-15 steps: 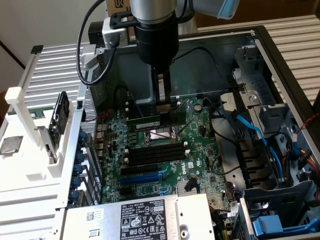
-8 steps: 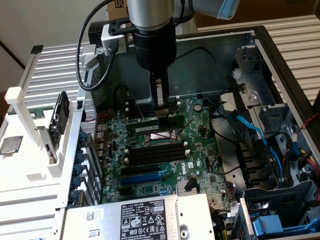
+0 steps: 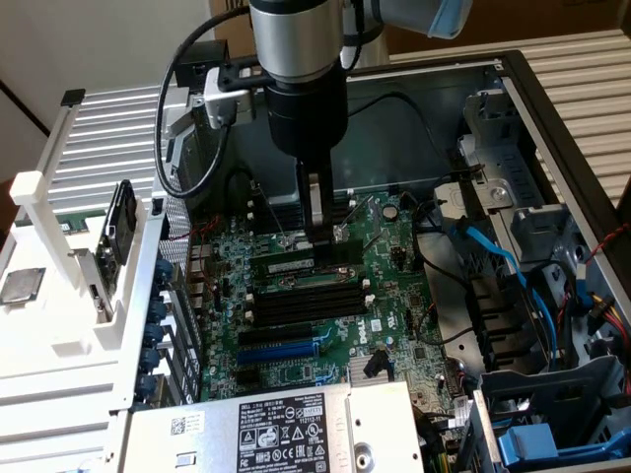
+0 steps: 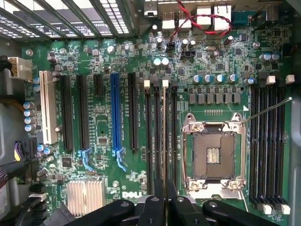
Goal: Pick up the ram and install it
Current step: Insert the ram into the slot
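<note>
The ram (image 3: 286,264), a thin dark-green stick with a small white label, is held on edge in the air above the memory slots. From the wrist view the ram (image 4: 165,136) is a narrow edge running between the black slots. My gripper (image 3: 318,246) points straight down inside the open computer case, its fingers pinched on the stick near its middle. In the wrist view the gripper (image 4: 165,190) has its black fingers close together around that edge. The stick is not yet in a slot.
Empty black memory slots (image 3: 306,301) lie below the stick, then a blue expansion slot (image 3: 281,347). The open processor socket (image 4: 214,153) sits next to the slots, with more slots (image 4: 268,141) beyond. The power supply (image 3: 286,434) sits at the bottom of the exterior view; blue cables (image 3: 493,256) and drive cage (image 3: 552,414) crowd the exterior view's right.
</note>
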`<state>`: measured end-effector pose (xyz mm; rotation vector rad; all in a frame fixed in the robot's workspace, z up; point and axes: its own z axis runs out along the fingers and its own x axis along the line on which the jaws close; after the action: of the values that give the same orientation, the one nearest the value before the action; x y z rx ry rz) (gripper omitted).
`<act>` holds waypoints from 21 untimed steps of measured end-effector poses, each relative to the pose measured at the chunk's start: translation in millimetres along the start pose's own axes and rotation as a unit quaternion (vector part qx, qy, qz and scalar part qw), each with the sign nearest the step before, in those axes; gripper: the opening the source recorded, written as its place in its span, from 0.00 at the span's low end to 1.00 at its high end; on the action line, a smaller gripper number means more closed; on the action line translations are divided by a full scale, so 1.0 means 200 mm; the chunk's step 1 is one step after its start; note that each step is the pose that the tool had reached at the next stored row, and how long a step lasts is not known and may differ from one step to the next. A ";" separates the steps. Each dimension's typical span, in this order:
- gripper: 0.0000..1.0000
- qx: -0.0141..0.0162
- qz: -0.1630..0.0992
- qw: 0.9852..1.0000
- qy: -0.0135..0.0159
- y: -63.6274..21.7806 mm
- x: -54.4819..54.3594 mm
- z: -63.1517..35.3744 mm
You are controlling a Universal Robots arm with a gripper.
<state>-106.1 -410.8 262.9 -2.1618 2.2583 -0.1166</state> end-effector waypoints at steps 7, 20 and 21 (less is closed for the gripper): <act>0.12 0.000 0.000 1.000 0.000 -0.001 0.04 0.023; 0.12 -0.009 -0.001 1.000 0.000 -0.030 0.04 0.032; 0.12 -0.010 -0.001 1.000 0.000 -0.032 0.04 0.033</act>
<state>-99.8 -420.1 257.1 -2.1730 2.2686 -0.0949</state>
